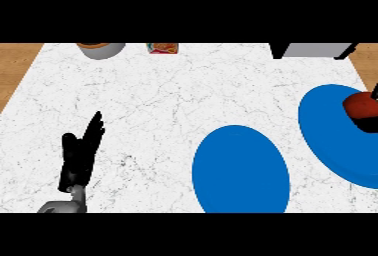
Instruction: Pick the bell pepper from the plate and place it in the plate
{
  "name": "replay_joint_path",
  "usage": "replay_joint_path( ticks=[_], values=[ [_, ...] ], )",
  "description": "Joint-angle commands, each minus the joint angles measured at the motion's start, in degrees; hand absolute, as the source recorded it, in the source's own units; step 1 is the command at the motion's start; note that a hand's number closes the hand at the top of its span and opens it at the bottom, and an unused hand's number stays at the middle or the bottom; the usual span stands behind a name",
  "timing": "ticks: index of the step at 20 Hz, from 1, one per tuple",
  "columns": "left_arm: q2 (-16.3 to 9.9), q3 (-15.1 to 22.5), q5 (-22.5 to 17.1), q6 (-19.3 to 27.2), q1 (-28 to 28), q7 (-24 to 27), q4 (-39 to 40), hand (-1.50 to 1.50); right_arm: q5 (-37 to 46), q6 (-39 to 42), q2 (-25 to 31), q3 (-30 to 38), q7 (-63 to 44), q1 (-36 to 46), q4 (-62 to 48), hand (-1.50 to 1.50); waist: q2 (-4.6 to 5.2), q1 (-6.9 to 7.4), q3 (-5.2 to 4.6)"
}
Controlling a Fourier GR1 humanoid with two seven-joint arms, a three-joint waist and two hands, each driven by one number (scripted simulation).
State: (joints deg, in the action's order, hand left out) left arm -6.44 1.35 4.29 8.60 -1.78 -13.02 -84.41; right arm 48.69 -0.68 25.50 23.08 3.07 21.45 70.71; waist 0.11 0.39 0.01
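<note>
A red bell pepper [359,104] is held in my right hand above the blue plate [332,135] at the view's right edge. Only black parts of my right hand [367,125] show, one below the pepper and a thin one above it, curled round it from the right. Most of that hand is cut off by the edge. A second blue plate [240,170] lies bare at the lower middle, to the left of the first. My left hand [80,155] rests open at the lower left, fingers pointing up, away from both plates.
At the back edge of the white marble counter stand a grey pot [101,49], a small red-and-green packet [162,48] and a grey appliance [314,50]. A wooden surface [15,65] borders the counter on the left.
</note>
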Motion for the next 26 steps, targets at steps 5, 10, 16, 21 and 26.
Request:
replay_joint_path(
  ticks=[5,10,16,21,26],
  values=[
    [0.32,-0.45,0.55,-0.01,-0.22,2.55,1.91,0.0,-0.82,3.58,6.43,0.93,7.84,6.0,-23.66,1.5,0.24,0.63,0.05],
    [1.57,0.39,1.13,0.54,-1.02,2.53,2.64,0.0,3.25,5.17,6.41,-2.49,8.12,8.35,-35.51,1.5,0.52,1.27,0.09],
    [-1.53,-2.92,-1.66,-2.37,-4.28,-1.88,1.19,0.0,0.71,8.36,10.38,-2.06,21.65,9.91,-42.7,-1.5,0.17,0.55,0.08],
    [0.89,-1.0,0.08,-0.84,0.01,3.45,3.57,0.0,-12.33,13.51,9.42,7.79,32.01,10.55,-40.55,-1.5,0.02,-0.14,0.15],
    [0.21,-1.51,-0.53,-1.11,0.21,1.4,0.77,0.0,-23.04,22.07,12.36,17.25,31.71,12.01,-43.4,-1.5,-0.13,-0.37,0.1]
  ],
)
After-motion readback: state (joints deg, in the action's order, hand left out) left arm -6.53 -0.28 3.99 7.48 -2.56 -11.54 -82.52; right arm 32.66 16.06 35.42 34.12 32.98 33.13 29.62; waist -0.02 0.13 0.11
